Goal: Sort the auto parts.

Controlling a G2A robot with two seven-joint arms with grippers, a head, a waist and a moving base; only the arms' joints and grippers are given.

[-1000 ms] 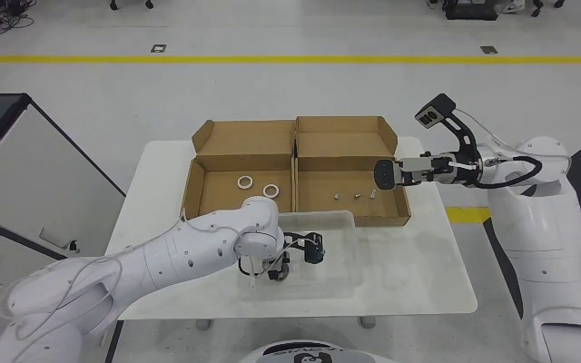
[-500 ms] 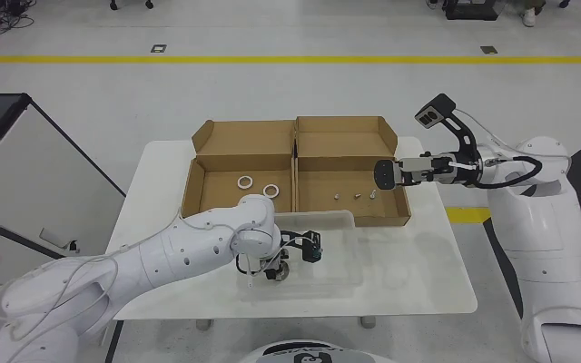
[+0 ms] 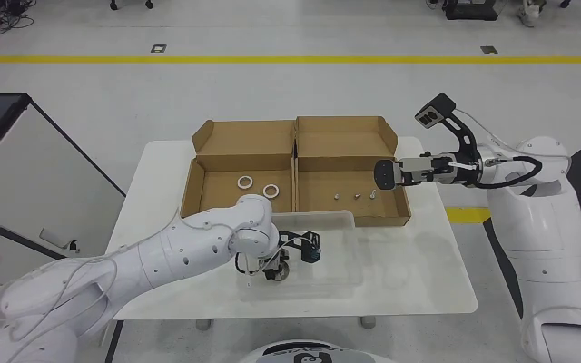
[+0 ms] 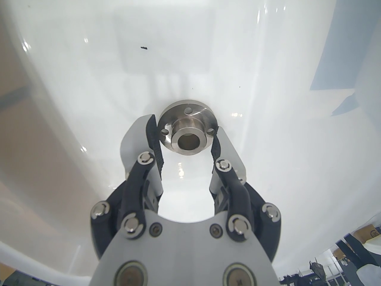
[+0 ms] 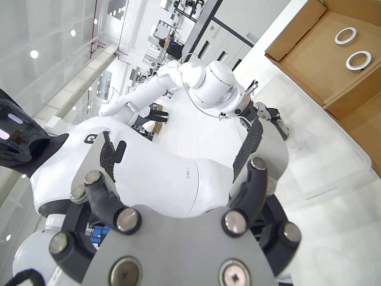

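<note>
While your left gripper (image 4: 184, 134) sits low inside the clear plastic tub (image 3: 381, 272), its pads are parted on either side of the metal flange (image 4: 187, 126), not yet clamped on it, just above the tub's white floor. Your right gripper (image 3: 383, 173) hangs over the right-hand cardboard box (image 3: 396, 204) with its fingers spread wide and nothing between them, and small metal bits (image 3: 357, 194) lie nearby on that box's floor. Next door, the left box (image 3: 192, 186) holds two white rings (image 3: 270, 191) side by side.
</note>
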